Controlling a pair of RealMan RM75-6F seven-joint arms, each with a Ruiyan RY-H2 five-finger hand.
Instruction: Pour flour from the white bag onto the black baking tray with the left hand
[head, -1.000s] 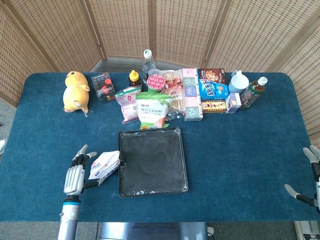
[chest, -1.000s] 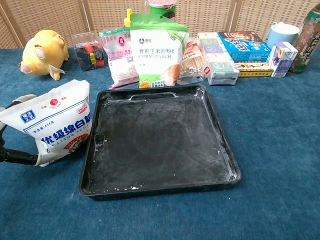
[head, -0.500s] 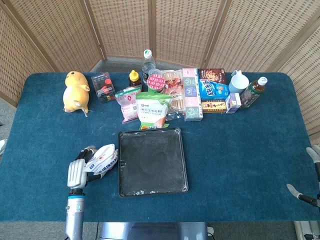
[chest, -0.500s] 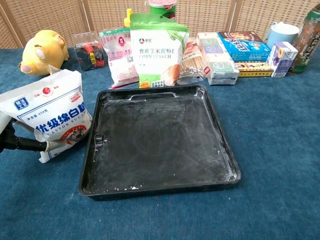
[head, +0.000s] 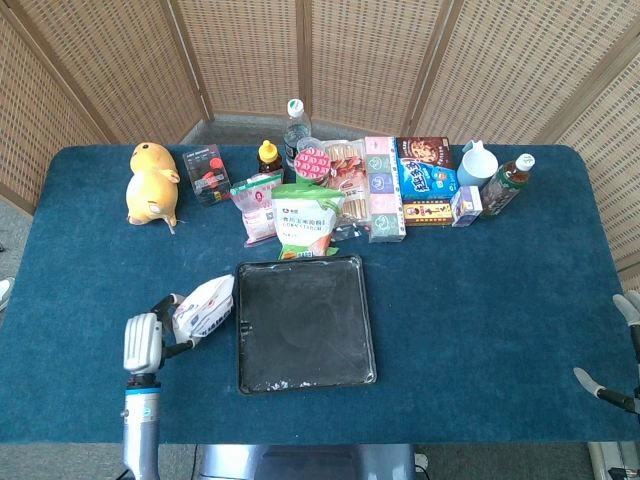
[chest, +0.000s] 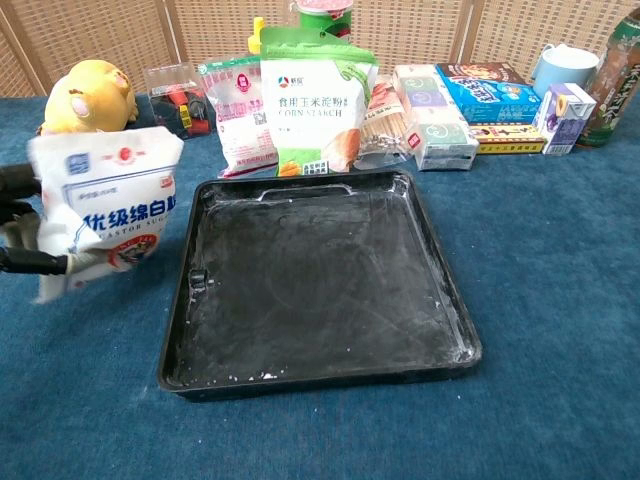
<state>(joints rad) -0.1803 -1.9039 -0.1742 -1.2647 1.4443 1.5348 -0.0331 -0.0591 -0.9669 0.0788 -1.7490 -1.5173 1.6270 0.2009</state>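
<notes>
The white bag (chest: 105, 210) is held upright in the left hand (head: 145, 342), clear of the table (head: 480, 300) left of its middle, just left of the black baking tray (chest: 315, 285).

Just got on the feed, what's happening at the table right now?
The left hand holds the white bag just left of the black baking tray, not yet over it. The bag looks roughly upright and nothing is pouring; the tray shows only powdery streaks. The right hand sits at the table's right edge, holding nothing. Groceries and a yellow plush line the back.
</notes>
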